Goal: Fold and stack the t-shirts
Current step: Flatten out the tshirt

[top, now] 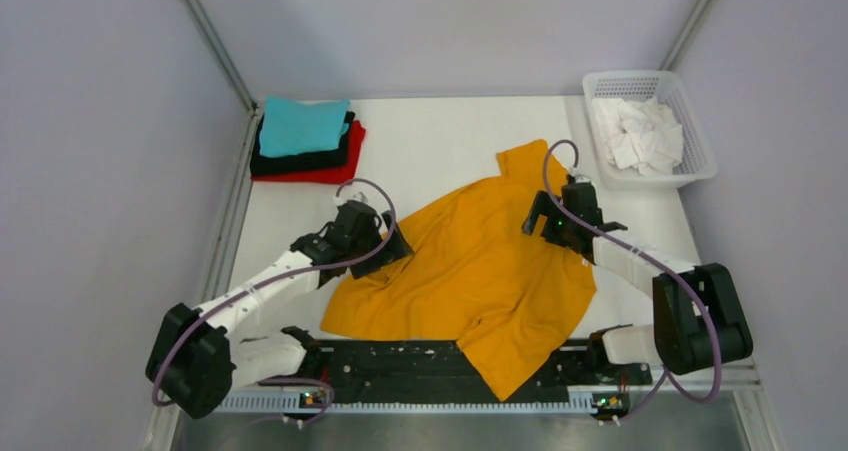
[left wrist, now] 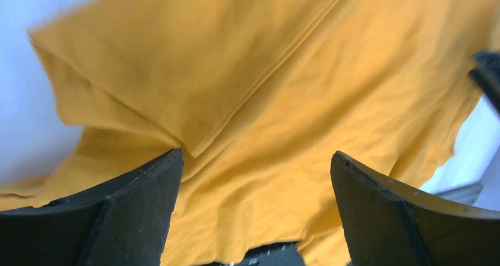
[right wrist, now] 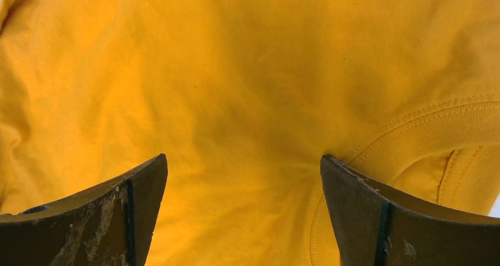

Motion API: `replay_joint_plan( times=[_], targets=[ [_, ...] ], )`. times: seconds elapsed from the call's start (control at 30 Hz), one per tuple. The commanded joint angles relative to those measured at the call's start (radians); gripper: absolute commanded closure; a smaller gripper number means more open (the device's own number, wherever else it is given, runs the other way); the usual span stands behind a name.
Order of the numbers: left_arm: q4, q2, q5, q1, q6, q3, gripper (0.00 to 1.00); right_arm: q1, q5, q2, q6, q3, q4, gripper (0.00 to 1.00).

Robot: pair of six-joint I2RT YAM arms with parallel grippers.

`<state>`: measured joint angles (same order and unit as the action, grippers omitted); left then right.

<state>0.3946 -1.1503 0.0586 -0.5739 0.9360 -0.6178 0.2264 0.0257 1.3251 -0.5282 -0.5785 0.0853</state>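
Left arm (top: 262, 285) stretched forward and inward from base, wrist low. Left gripper (top: 392, 243) pointing right toward centre, jaws wide apart. Right arm (top: 628, 255) folded at elbow, reaching inward. Right gripper (top: 538, 217) pointing left, jaws wide apart

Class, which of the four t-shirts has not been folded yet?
The orange t-shirt, lying spread out and rumpled; the teal, black and red ones sit folded in a stack.

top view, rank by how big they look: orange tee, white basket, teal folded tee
1. mustard-orange cloth t-shirt, spread out, clearly largest
2. white plastic mesh basket
3. teal folded cloth t-shirt, smallest; similar depth to the basket, so the ranking holds
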Motion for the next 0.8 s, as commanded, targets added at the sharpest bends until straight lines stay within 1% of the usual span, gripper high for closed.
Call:
replay_joint_plan(
  times=[0.0, 0.03, 0.13, 0.17, 0.27, 0.33, 0.43, 0.6, 0.63, 0.73, 0.77],
  targets=[
    [0.035, 0.054, -0.25, 0.002, -0.063, -0.125, 0.01, -0.005, 0.026, 0.008, 0.068, -0.049, -0.004, 0.01],
    [0.027, 0.034, -0.294, 0.006, -0.07, -0.146, 0.01, -0.005, 0.029, 0.008, 0.072, -0.046, -0.003, 0.01],
    [0.044, -0.065, -0.337, 0.025, -0.106, -0.23, 0.01, -0.004, 0.032, 0.013, 0.082, -0.043, -0.002, 0.01],
    [0.049, -0.102, -0.338, 0.038, -0.113, -0.256, 0.01, -0.005, 0.028, 0.017, 0.083, -0.044, -0.003, 0.01],
    [0.026, -0.227, -0.285, 0.085, -0.136, -0.302, 0.01, -0.004, 0.018, 0.03, 0.083, -0.042, -0.006, 0.01],
    [0.011, -0.31, -0.258, 0.111, -0.149, -0.333, 0.08, -0.005, 0.014, 0.041, 0.084, -0.043, -0.006, 0.01],
    [0.031, -0.417, -0.167, 0.14, -0.172, -0.387, 0.17, -0.005, 0.025, 0.056, 0.087, -0.046, 0.0, 0.01],
    [0.012, -0.552, -0.03, 0.143, -0.212, -0.413, 0.33, -0.005, 0.045, 0.071, 0.087, -0.055, 0.013, 0.01],
    [0.013, -0.574, -0.024, 0.143, -0.213, -0.415, 0.35, -0.005, 0.045, 0.073, 0.087, -0.057, 0.018, 0.01],
    [0.028, -0.612, -0.027, 0.142, -0.212, -0.424, 0.47, -0.005, 0.045, 0.077, 0.087, -0.06, 0.02, 0.01],
    [0.022, -0.614, -0.021, 0.141, -0.213, -0.419, 0.53, -0.004, 0.049, 0.077, 0.087, -0.061, 0.02, 0.01]
  ],
)
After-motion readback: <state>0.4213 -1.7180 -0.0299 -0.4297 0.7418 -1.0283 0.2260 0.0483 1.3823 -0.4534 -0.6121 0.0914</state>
